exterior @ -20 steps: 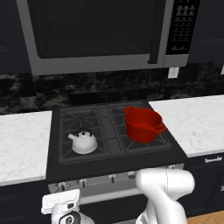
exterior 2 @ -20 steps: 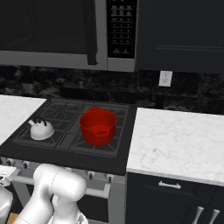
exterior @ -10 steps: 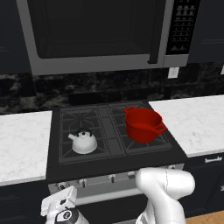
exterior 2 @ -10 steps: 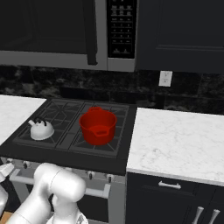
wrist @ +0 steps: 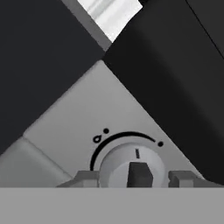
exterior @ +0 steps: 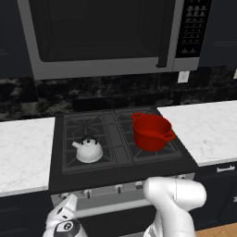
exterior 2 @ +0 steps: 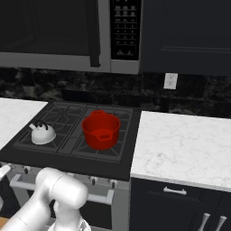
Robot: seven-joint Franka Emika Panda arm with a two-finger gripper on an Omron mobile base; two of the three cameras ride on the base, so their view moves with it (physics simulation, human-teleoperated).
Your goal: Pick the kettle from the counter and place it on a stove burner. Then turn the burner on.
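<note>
claw astride silver knob; squat glossy white kettle on burner

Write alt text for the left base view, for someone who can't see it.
A small white kettle sits on the front-left stove burner of a black cooktop, with a red pot on the right burners. White marble counter flanks both sides, a microwave hangs above, and the white robot arm reaches low toward the stove's front.

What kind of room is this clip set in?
A home-style kitchen, rendered. A black gas cooktop sits between white marble-look counters, with a microwave mounted above it. A small kettle and a red pot stand on the burners, and dark cabinets sit below.
</note>
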